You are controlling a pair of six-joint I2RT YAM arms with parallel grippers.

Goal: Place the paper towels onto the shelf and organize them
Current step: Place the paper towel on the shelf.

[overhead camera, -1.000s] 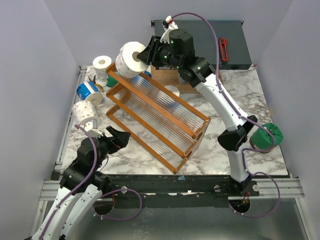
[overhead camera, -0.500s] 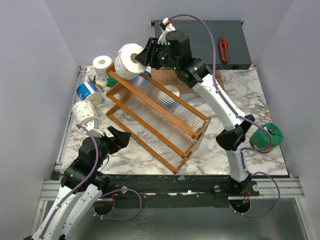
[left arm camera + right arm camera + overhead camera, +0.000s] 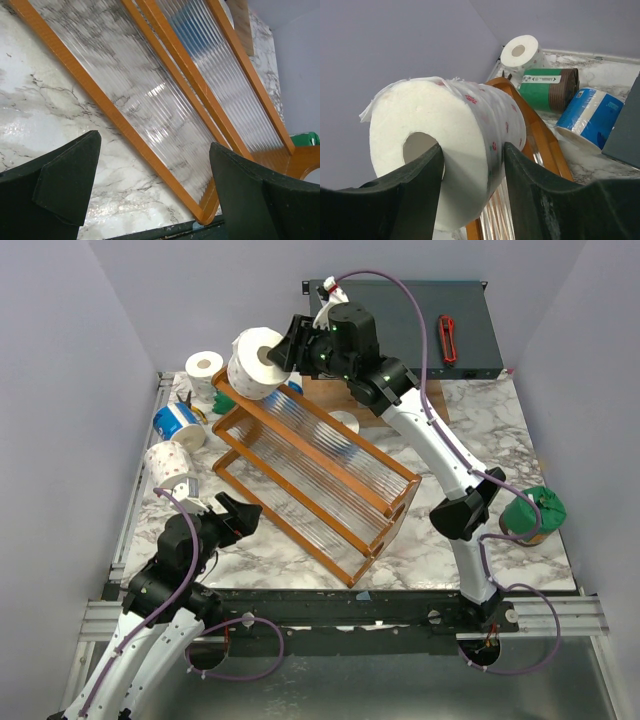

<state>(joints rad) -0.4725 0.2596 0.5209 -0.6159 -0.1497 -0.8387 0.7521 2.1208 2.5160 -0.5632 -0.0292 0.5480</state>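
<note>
One fat white roll (image 3: 470, 135), hollow core, ribbed clear shelf (image 3: 320, 455) beneath

Glossy marble-patterned table (image 3: 480, 420), orange-brown wooden shelf (image 3: 310, 465) with clear ribbed plastic tiers, soft white paper roll (image 3: 255, 362)

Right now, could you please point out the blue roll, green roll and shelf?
blue roll (image 3: 590, 117): right wrist view, its wrapper.
green roll (image 3: 542, 91): right wrist view, its wrapper.
shelf (image 3: 290, 159): left wrist view, end panel.

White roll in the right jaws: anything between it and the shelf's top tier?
Nothing visible. The white roll hangs over the far end of the shelf, and the top tier's ribbed plastic beneath it is bare.
</note>
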